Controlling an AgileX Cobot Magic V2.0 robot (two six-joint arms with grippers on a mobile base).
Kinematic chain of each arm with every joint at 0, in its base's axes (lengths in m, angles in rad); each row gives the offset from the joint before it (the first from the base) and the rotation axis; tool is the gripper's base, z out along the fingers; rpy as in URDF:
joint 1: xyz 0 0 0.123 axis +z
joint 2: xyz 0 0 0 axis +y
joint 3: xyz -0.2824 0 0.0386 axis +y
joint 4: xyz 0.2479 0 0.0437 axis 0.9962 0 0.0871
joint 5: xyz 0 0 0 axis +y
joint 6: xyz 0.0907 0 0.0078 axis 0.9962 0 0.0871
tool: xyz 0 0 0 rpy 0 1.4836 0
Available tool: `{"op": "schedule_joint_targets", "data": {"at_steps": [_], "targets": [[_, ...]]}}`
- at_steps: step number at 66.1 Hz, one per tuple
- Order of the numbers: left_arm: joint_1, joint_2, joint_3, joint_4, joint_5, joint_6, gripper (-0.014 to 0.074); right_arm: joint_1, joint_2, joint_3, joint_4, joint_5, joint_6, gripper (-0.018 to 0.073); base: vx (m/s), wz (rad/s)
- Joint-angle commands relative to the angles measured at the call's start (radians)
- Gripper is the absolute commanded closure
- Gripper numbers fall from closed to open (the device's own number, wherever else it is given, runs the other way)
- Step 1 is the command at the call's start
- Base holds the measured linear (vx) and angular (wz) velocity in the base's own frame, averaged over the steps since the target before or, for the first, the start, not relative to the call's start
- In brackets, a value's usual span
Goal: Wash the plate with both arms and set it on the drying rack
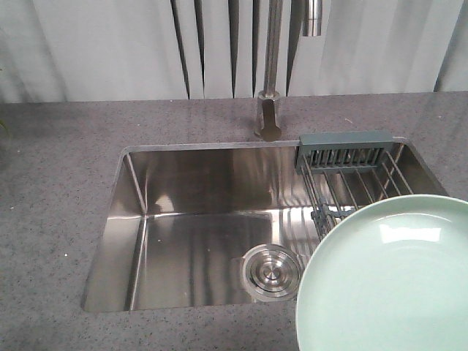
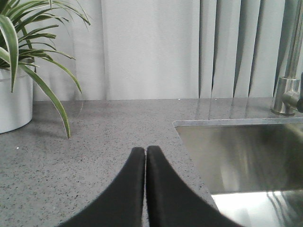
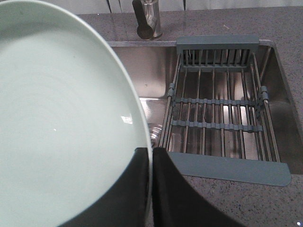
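Note:
The pale mint-green plate (image 1: 391, 281) is held up at the front right, in front of the sink's right part. In the right wrist view the plate (image 3: 61, 118) fills the left side, and my right gripper (image 3: 151, 153) is shut on its rim, one finger on each face. The drying rack (image 1: 351, 172) spans the sink's right end; it also shows in the right wrist view (image 3: 218, 118), empty. My left gripper (image 2: 145, 152) is shut and empty above the grey counter, left of the sink. Neither gripper shows in the front view.
The steel sink (image 1: 197, 234) has a round drain (image 1: 270, 272) in its floor. The faucet (image 1: 270, 80) stands behind it at the middle. A potted plant (image 2: 19, 71) stands on the grey counter (image 1: 51, 190) at far left. Curtains hang behind.

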Motion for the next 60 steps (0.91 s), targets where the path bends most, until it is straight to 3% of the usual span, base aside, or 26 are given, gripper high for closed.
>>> {"op": "schedule_joint_targets", "data": {"at_steps": [1, 60], "targets": [[0.002, -0.016, 0.016, -0.001, -0.073, -0.008, 0.0602, -0.006, 0.014, -0.022, 0.013, -0.076, 0.001, 0.0564, 0.06, -0.02], [0.002, -0.016, 0.016, -0.001, -0.073, -0.008, 0.0602, -0.006, 0.014, -0.022, 0.013, -0.076, 0.001, 0.0564, 0.05, 0.04]]}}
